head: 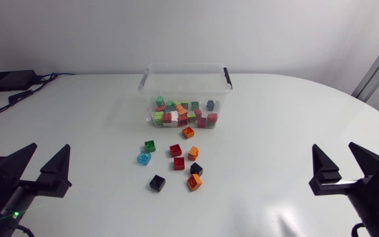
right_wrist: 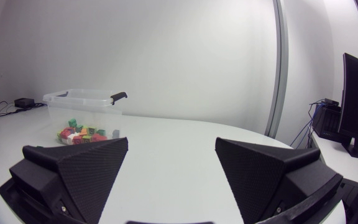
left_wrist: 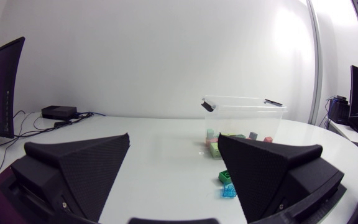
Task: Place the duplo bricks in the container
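Wedge fingers of the left gripper (left_wrist: 174, 138) stand wide apart and hold nothing. The right gripper (right_wrist: 171, 141) is spread just as wide, also with nothing between its fingers.

Ahead of both, between the 2 arms, the clear container (head: 184, 66) stands upright on the white table (head: 275, 118), lidless, with 2 black clips (head: 228, 77) on its rim. A heap of duplo bricks (head: 184, 113) in red, green, orange, white and dark colours covers its floor; perhaps 20 or more, though they are too small to count.

The head view alone shows all 9 loose bricks (head: 179, 163) on the table just in front of the container: 3 orange, 2 red, 2 black, 1 green, 1 light blue.

In the left wrist view only the green brick (left_wrist: 227, 177) and the light blue brick (left_wrist: 229, 190) show, beside the gripper's right finger. The right wrist view shows the container ahead of its left finger, but no loose bricks.
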Robot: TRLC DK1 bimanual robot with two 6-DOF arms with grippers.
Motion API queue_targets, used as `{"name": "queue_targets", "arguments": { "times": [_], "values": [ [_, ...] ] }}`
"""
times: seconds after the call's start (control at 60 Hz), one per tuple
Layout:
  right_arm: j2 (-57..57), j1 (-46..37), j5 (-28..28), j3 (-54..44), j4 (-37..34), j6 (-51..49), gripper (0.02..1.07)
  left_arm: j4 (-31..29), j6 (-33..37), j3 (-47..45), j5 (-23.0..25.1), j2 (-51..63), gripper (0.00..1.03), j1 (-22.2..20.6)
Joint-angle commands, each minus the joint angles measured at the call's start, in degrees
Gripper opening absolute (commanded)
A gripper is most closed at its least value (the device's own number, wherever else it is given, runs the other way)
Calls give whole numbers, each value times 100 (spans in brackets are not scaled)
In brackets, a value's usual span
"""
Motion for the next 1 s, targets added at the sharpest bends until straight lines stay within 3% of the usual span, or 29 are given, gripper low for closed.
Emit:
{"name": "queue_targets", "arguments": {
  "times": [0.0,0.267,0.433,0.667,0.75,0.817,0.983],
  "values": [
    [-25,34,-21,-139,49,10,103,-91,-162,-36,-30,-45,99,6],
    [-43,43,14,-139,84,2,103,-56,-154,-27,-30,-54,99,-47],
    [27,43,23,178,58,-7,103,-249,-57,386,-12,60,99,-381],
    [1442,245,-3,1030,146,134,102,-328,-39,1564,-12,2196,97,-785],
    [2075,421,5,1364,49,380,102,-715,-31,2056,-12,3013,97,-838],
    [2453,684,14,1663,-180,547,102,-1181,-39,2574,-3,3883,96,-1137],
    [3692,1300,49,2489,-1059,714,102,-2455,295,3726,-12,5413,96,-1462]
  ]
}}
